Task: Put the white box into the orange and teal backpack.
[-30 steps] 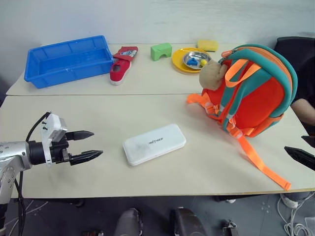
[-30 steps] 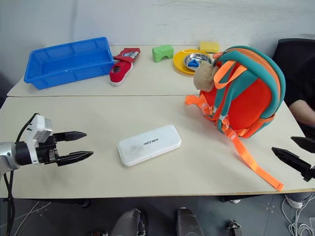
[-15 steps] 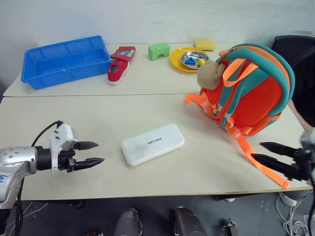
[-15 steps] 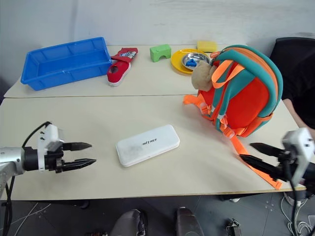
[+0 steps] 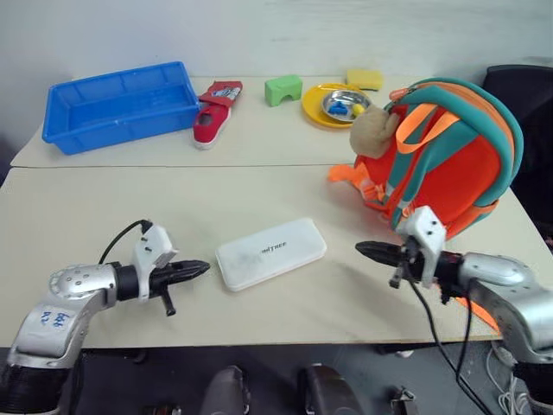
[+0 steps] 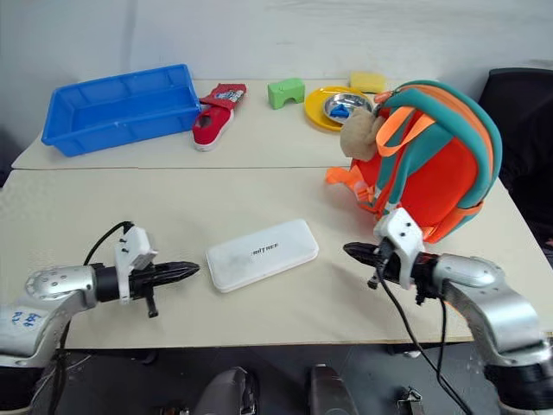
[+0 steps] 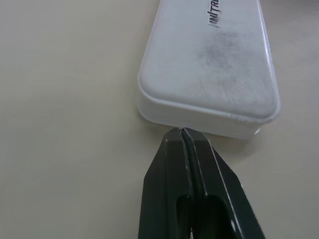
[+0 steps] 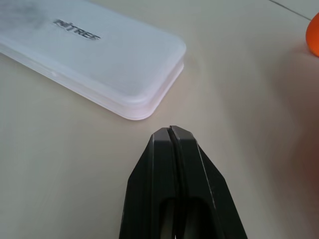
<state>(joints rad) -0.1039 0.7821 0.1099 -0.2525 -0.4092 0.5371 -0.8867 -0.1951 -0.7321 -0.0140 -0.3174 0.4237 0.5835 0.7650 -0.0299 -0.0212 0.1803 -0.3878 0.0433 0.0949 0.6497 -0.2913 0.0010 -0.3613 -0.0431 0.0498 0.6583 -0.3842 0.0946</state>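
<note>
- Left eye view: the white box (image 5: pixel 270 252) lies flat on the table (image 5: pixel 104 207), between the two grippers, not inside any container.
- Left gripper (image 5: pixel 200 267) is clenched with nothing in it, its tips just short of the box's near end.
- Right gripper (image 5: pixel 365 250) is likewise clenched and empty, a little off the box's other end.
- Just beyond the right gripper stands the orange and teal backpack (image 5: pixel 449 160), upright, a plush toy (image 5: pixel 373 129) on it.
- Far beyond the left gripper sits a blue bin (image 5: pixel 121 104); far beyond the right, a yellow plate (image 5: pixel 313 105) holds a metal bowl (image 5: pixel 344 105) with small coloured pieces.

Both grippers' fingers closed, converging on the white box (image 5: pixel 270 252).
</note>
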